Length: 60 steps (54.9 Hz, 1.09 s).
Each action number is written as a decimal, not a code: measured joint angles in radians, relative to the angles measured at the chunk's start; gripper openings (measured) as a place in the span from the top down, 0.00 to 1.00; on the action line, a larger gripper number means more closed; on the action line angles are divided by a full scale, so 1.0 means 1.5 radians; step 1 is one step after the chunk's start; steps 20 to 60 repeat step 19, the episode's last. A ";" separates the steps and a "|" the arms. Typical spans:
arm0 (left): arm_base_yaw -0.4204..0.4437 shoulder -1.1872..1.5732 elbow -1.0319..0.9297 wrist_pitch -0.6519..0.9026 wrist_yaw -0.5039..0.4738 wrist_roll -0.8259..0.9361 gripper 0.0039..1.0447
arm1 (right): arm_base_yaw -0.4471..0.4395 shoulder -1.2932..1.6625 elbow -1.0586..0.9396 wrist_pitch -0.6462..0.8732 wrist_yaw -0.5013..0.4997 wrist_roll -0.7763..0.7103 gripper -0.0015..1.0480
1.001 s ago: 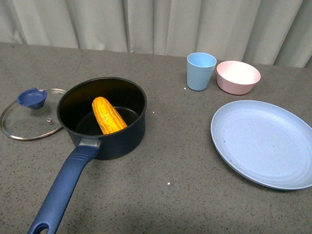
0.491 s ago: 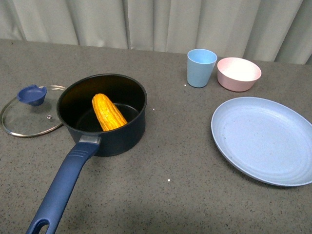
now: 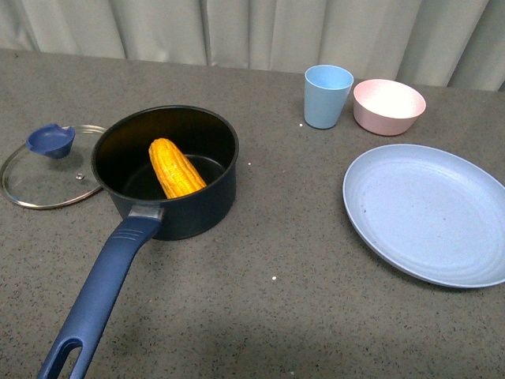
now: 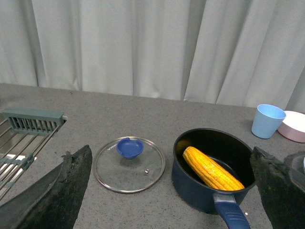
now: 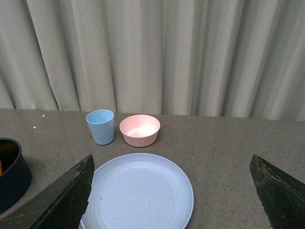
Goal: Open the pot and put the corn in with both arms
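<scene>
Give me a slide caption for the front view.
Corn lies in the open pot, lid set beside it.

My body camera is looking down and forward across the grey table (image 3: pixel 284 237), taking in the pot (image 3: pixel 177 201) on my left and the blue plate (image 3: pixel 426 213) on my right, with neither arm showing. My left wrist camera is sitting low and well back, facing the curtain (image 4: pixel 143 43) between my spread left fingers (image 4: pixel 52 195), and it is sharing the pot, the corn (image 4: pixel 212 168), the glass lid (image 4: pixel 128 164) and the blue cup (image 4: pixel 268 120) with the body view. My right wrist camera is likewise looking level toward the curtain between my right fingers (image 5: pixel 59 200), sharing the plate, cup and pink bowl (image 5: pixel 139 130) with the body view and catching only the pot's edge.
</scene>
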 joint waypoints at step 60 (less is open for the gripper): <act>0.000 0.000 0.000 0.000 0.000 0.000 0.06 | 0.000 0.000 0.000 0.000 0.000 0.000 0.09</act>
